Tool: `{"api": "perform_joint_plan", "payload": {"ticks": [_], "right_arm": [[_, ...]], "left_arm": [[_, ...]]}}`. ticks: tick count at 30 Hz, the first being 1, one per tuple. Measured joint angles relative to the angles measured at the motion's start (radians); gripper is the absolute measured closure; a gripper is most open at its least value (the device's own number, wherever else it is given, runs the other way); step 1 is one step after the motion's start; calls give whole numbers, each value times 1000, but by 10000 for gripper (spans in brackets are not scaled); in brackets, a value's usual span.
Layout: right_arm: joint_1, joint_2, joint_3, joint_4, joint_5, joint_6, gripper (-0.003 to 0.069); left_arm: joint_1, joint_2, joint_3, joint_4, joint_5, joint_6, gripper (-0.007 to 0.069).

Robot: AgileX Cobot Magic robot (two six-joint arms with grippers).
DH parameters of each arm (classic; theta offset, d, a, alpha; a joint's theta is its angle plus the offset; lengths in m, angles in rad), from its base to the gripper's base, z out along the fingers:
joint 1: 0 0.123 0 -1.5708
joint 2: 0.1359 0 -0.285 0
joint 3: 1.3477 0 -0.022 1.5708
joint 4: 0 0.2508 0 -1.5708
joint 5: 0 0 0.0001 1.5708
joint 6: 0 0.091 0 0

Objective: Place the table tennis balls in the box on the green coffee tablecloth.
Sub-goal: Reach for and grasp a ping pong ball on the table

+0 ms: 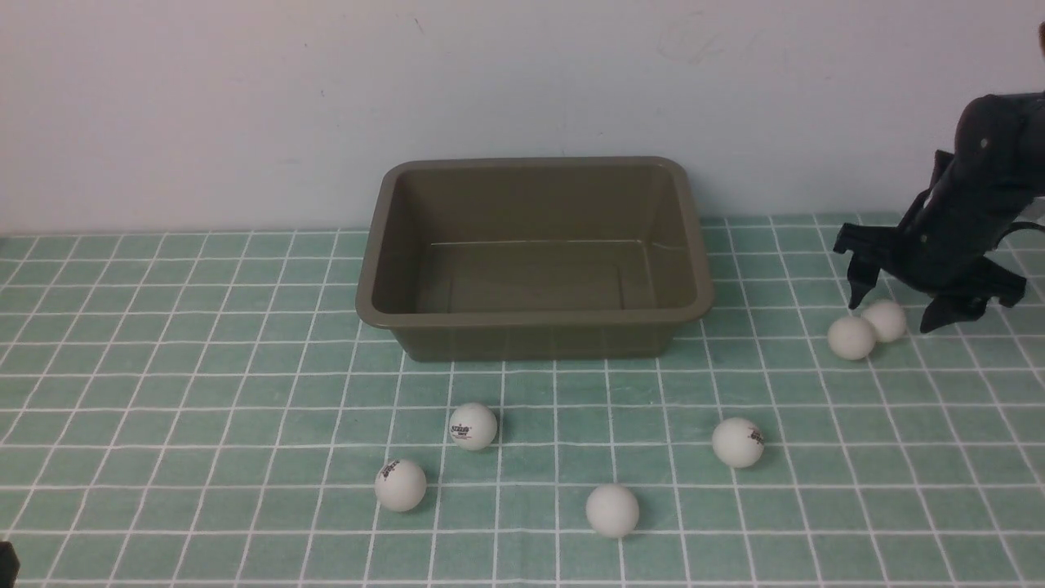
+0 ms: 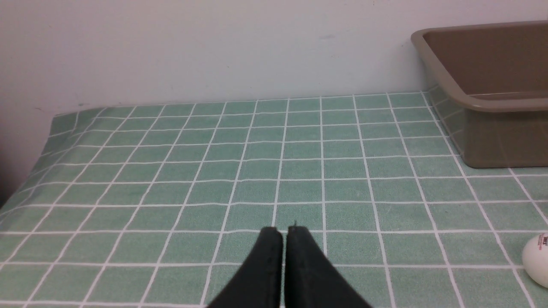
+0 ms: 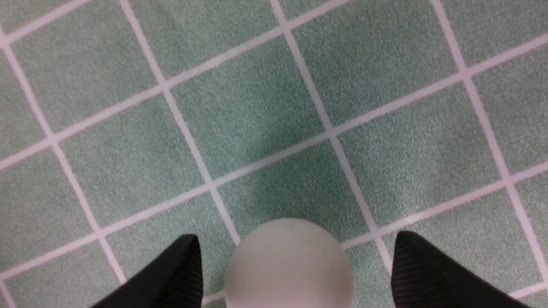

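- Front view: the box (image 1: 535, 343) stands on the green coffee tablecloth (image 1: 163, 327), which covers the worktop, at the back and close to the wall (image 1: 245, 98).
- All six table tennis balls lie on the cloth outside the box. Four are scattered in front of it: two logo balls (image 1: 473, 425) (image 1: 400, 485), the nearest ball (image 1: 612, 510) and one more (image 1: 737, 442) further right.
- The other two sit just beside each other to the right of the box, seemingly touching: the near ball of the pair (image 1: 851, 337) and the far ball of the pair (image 1: 885, 320).
- The right fingers (image 1: 861, 273) point down, spread apart, one on either side of the far ball of the pair.
- Left wrist view: the left fingers (image 2: 267, 256) are pressed together with nothing between them, low over bare cloth. The box's rim (image 2: 471, 102) shows at one side, and a printed ball (image 2: 537, 259) is cut by the picture's edge.
- Right wrist view: the right fingers (image 3: 175, 278) stand wide apart with a plain white ball (image 3: 289, 265) resting on the cloth between them. Cloth shows on either side of the ball, so neither finger touches it.
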Motion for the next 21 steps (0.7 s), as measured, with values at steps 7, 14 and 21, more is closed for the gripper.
{"api": "perform_joint_plan", "payload": {"ticks": [7,14,21], "right_arm": [[0,7,0,1,-6,-1,195],[0,7,0,1,-8,-14,305],[0,7,-79,3,18,-125,305]], "left_arm": [[0,0,0,0,0,0,629],[0,0,0,0,0,0,629],[0,0,0,0,0,0,629]]}}
